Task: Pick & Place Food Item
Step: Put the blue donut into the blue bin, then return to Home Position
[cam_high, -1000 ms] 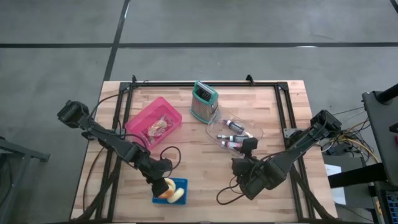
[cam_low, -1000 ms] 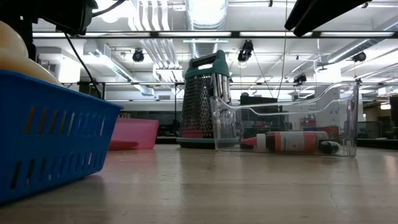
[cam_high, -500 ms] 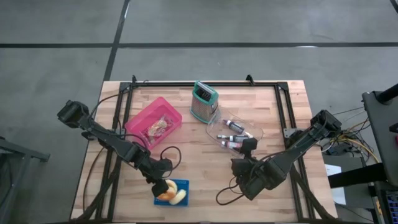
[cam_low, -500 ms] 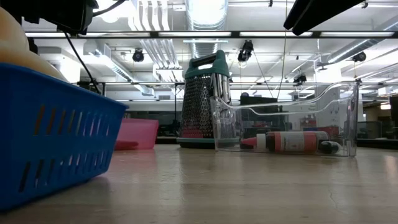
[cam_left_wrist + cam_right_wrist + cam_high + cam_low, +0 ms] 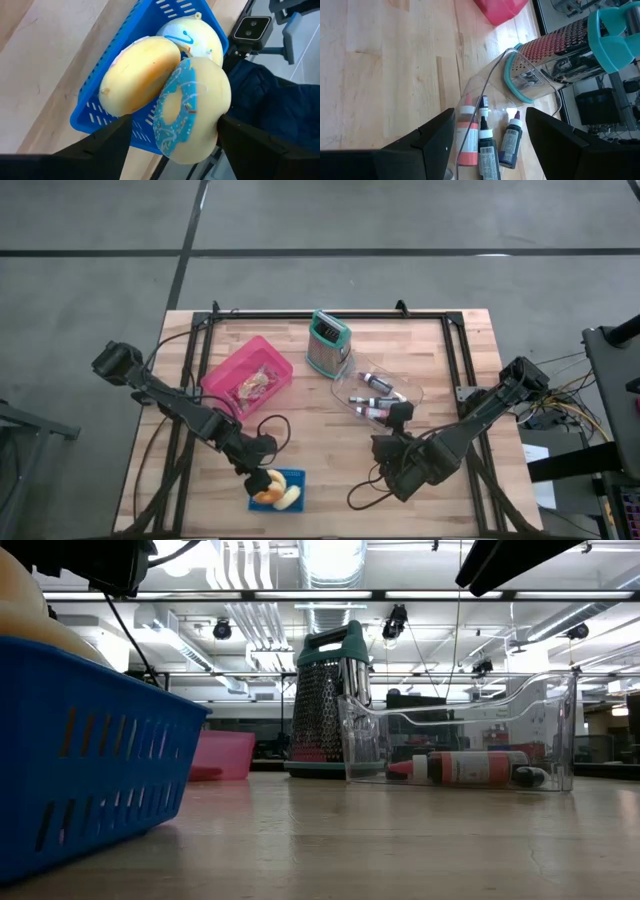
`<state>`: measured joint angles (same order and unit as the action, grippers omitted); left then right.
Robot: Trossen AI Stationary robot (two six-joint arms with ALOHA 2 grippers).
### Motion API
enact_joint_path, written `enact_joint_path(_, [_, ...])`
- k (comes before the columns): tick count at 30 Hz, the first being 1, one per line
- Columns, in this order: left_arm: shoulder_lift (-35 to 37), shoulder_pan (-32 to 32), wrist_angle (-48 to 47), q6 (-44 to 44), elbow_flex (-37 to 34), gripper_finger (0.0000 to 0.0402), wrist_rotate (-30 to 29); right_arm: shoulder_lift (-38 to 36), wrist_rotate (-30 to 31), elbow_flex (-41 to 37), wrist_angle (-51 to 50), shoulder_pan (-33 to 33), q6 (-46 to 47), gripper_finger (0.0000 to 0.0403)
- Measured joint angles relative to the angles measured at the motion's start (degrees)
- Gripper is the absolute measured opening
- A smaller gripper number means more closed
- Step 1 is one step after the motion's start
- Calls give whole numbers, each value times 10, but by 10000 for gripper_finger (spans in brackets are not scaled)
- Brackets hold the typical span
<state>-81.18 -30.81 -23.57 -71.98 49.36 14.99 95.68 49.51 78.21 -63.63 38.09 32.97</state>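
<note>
A blue basket point(image 5: 278, 491) near the table's front edge holds three doughnuts: a plain yellow one point(image 5: 140, 75), a white-iced one point(image 5: 195, 40) and a blue-iced one point(image 5: 187, 115) that stands on its rim, leaning on the yellow one. My left gripper point(image 5: 175, 117) hangs open just above the basket point(image 5: 92, 112), a finger on either side of the blue-iced doughnut. My right gripper point(image 5: 490, 112) is open with nothing between its fingers. It stays by the near end of a clear tray point(image 5: 378, 393). My left gripper points down into the basket. One finger point(image 5: 235, 135) lies close by the blue-iced doughnut's rim point(image 5: 215, 105), and I cannot tell whether it touches it. The other finger stands apart from the doughnut.
A pink basket point(image 5: 247, 375) with food in it stands at the far left. A teal-topped grater point(image 5: 326, 343) stands at the far middle. The clear tray holds several small bottles point(image 5: 480, 145). Bare wood lies between the blue basket and my right arm.
My left gripper has opened above the blue basket and let go of the blue-iced doughnut, which stays in the basket. In the low view the basket has shifted a little.
</note>
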Motion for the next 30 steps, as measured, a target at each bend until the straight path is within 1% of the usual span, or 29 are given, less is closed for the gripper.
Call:
enact_joint_path(6, [17,0,0,-11,2,295,1,0,0,0,1,0,0,245])
enact_joint_path(13, [54,3,5,-11,2,292,0,0,0,0,2,0,0,238])
enact_joint_path(19, [82,8,6,-11,2,292,-29,0,0,0,4,0,0,241])
enact_joint_path(23, [100,10,19,-11,2,291,-72,0,0,0,11,0,0,245])
enact_joint_path(26, [113,11,26,-9,2,291,-122,0,0,0,15,0,0,243])
enact_joint_path(30, [122,11,29,47,2,291,-204,0,0,0,16,0,0,238])
